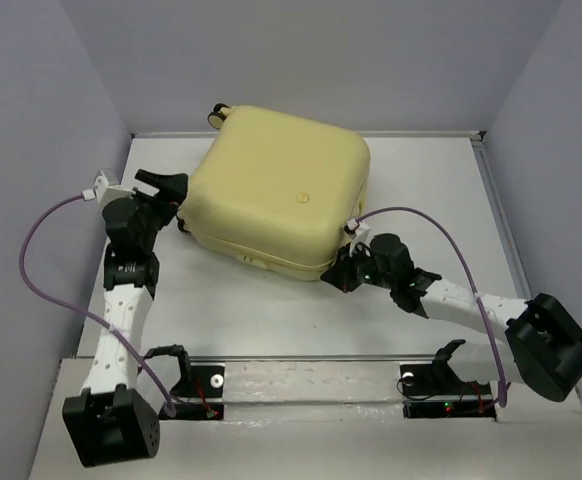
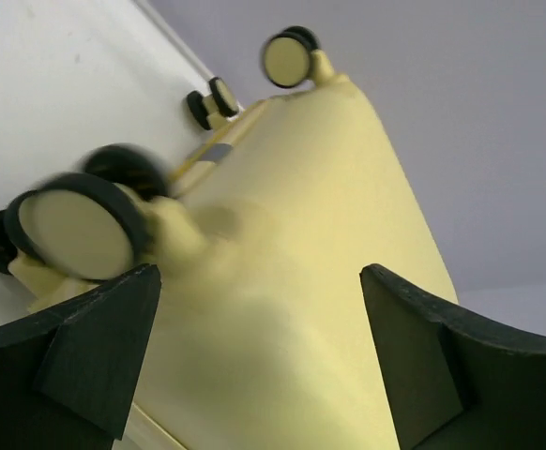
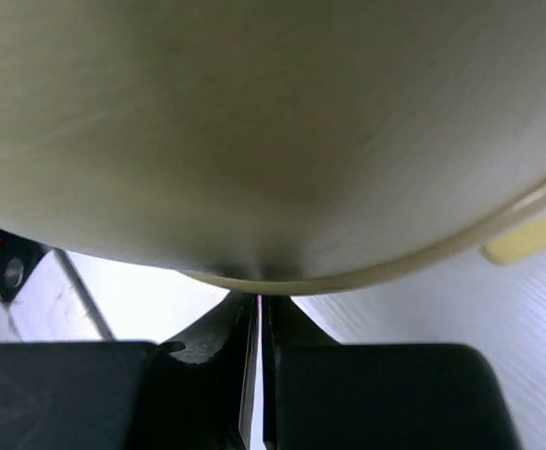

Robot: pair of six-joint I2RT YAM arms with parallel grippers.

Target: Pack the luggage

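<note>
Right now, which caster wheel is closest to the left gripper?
The blurred cream-faced caster wheel just above one finger of the left gripper in its wrist view; the others sit farther along the luggage.

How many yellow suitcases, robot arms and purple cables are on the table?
yellow suitcase: 1
robot arms: 2
purple cables: 2
Total: 5

No text can be read, even on the luggage
</note>
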